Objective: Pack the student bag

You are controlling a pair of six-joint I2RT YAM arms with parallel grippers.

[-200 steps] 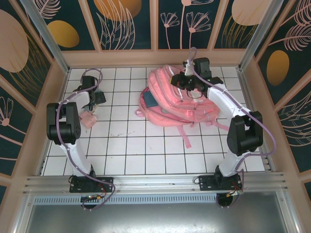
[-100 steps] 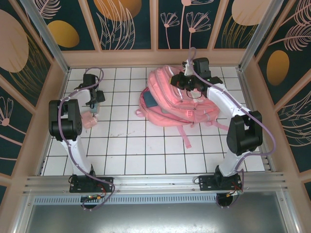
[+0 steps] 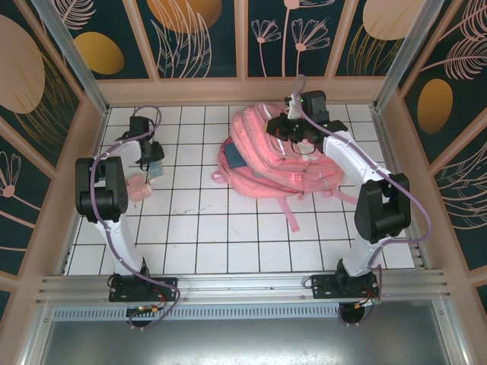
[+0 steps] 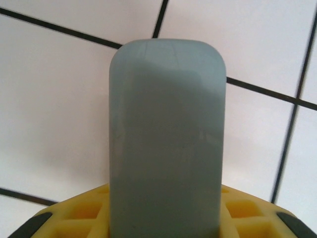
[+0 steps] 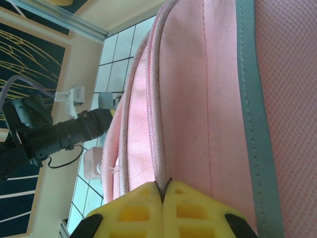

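A grey-blue block with rounded corners juts out from between the left fingers, past their tips, over the white tiled counter. A small pink box lies on the counter just beside those fingers. Dark floral wall panels stand well beyond them.

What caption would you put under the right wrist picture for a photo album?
The right arm's yellow fingers pinch a seam of the pink student bag, white tiled table beyond.
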